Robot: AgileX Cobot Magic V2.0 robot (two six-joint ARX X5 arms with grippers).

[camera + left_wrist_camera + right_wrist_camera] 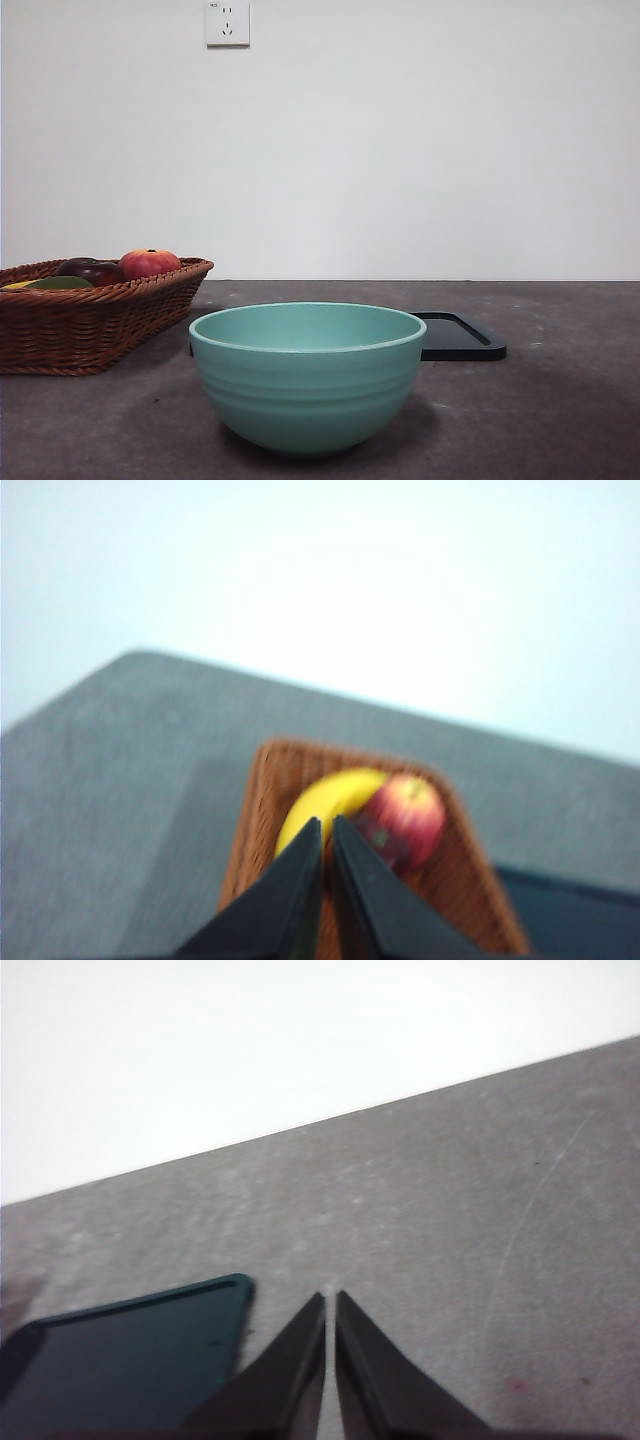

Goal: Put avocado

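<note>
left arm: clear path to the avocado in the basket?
Probably yes. The left gripper, shut, is held level short of the basket; nothing covers the avocado, though the dark apple crowds it.

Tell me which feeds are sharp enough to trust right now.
Front view is sharp: bowl and basket have crisp edges. Left wrist view is soft, wall washed out, banana blurred. Right wrist view is mildly soft, with the tray edge still readable.

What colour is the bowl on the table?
The bowl is pale teal green, best seen in the front view.
</note>
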